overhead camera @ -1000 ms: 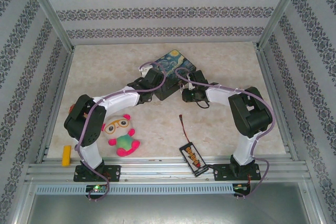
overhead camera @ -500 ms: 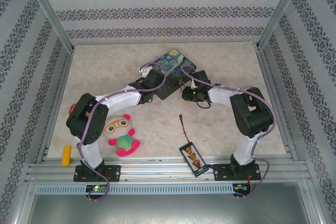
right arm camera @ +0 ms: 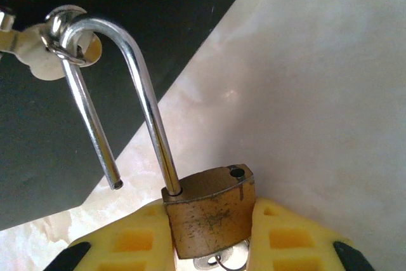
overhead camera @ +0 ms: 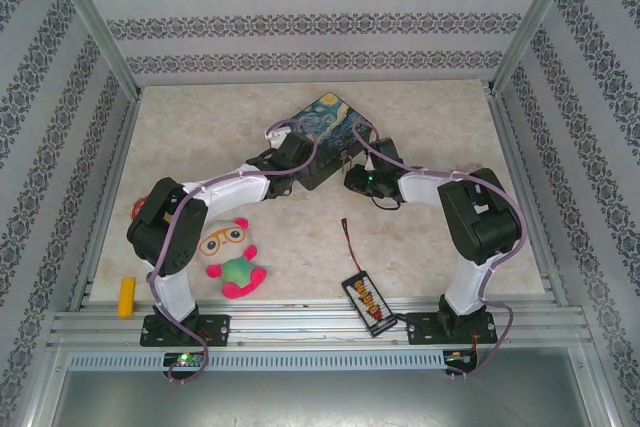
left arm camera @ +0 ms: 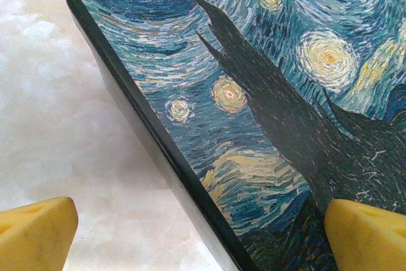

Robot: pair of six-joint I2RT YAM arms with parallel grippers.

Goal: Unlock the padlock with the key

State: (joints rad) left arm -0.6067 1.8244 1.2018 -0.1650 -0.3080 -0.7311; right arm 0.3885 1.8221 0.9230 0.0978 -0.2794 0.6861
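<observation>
Leftward, my right end effector (right arm camera: 212, 236) is nudging toward the tin box (left arm camera: 266, 93), gripping the padlock (right arm camera: 206, 214) at bottom centre; its shackle (right arm camera: 143, 87) is standing sprung open, so unlocking seems done. My left end effector (left arm camera: 202, 236) is gaping wide.

The left arm (overhead camera: 165, 237) and the right arm (overhead camera: 480, 232) look alike: fat black joints with smooth white tubes between them. A thin purple cable (overhead camera: 516, 225) runs along each. Each stands on a black base (overhead camera: 185, 329). A small green light (overhead camera: 372, 183) glows on the right arm. The left fingers (left arm camera: 35, 236) and right fingers (right arm camera: 127, 242) are yellow; the right ones have square hollows.
</observation>
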